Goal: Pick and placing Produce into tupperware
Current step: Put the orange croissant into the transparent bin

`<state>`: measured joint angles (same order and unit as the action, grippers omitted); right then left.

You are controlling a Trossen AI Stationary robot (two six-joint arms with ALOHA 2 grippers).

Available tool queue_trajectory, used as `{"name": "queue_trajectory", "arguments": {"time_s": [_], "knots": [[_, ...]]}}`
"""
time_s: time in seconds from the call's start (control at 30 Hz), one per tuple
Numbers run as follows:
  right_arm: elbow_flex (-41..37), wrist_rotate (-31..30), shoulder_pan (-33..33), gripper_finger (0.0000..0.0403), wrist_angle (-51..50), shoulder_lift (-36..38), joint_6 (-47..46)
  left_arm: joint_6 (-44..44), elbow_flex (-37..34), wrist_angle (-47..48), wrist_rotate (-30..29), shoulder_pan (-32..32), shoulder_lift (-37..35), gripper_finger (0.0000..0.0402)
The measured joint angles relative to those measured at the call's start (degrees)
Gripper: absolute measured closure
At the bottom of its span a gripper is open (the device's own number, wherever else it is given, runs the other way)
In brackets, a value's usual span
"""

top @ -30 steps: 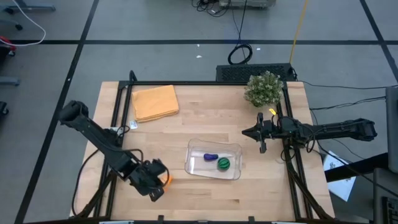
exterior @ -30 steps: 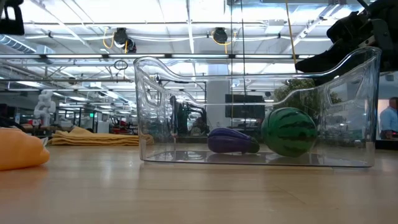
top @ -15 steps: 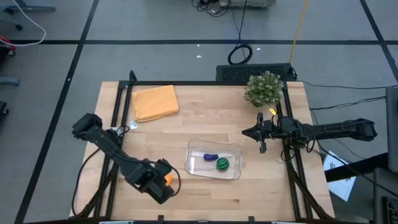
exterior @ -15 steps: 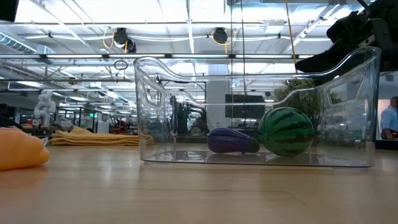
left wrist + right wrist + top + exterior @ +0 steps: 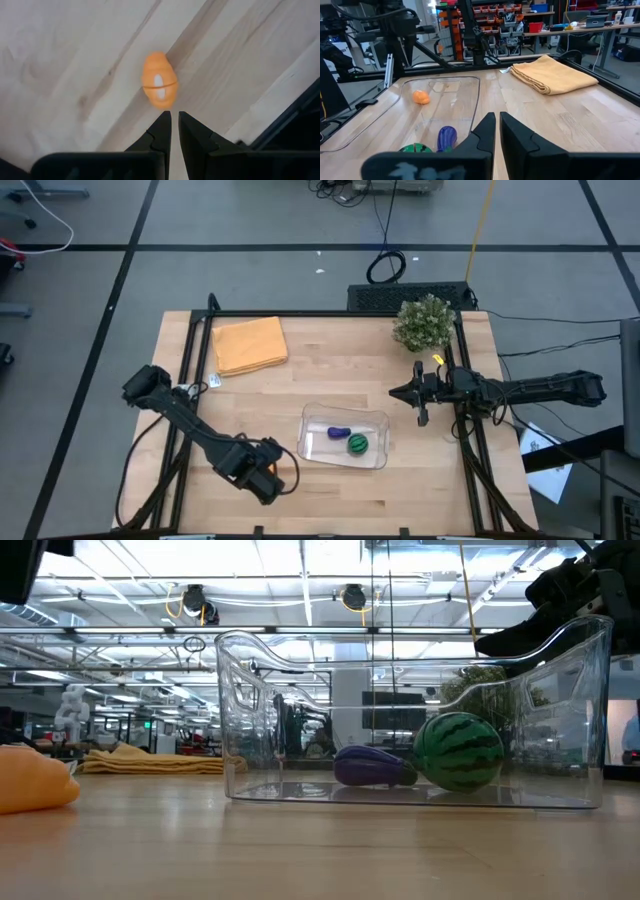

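Carrot lies on the bare surface, apparently just beyond the left pincer, pressed together and empty. Eggplant and melon sit inside the container. Right pincer waits, pressed together.

The tupperware is clear, see-through plastic. Inside it, the purple piece is a deep glossy violet, and the round piece is green with darker green stripes like a watermelon. The orange piece is plain orange with a pale whitish spot. The folded cloth is orange-yellow, the bushy plant pale green, the table light wood with visible grain, and both arms black
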<state>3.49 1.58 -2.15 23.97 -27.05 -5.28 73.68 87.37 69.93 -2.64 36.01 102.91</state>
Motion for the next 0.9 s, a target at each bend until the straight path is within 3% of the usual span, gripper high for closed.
{"name": "queue_trajectory", "arguments": {"time_s": [0.1,0.67,0.9], "knots": [[-0.02,0.0,0.0,0.0387,-0.06,0.0,-0.02,-3.17,0.0,-0.02,-0.38,0.0,0.0,0.0364],[0.0,0.01,0.0,0.0387,-0.2,-0.02,-0.02,-3.11,-0.05,-0.33,-0.87,-0.15,0.0,0.0364],[-0.01,0.01,0.0,0.0387,-0.21,-0.02,-0.02,-2.26,-3.26,-0.41,-0.12,-0.09,0.0,0.0364]]}}
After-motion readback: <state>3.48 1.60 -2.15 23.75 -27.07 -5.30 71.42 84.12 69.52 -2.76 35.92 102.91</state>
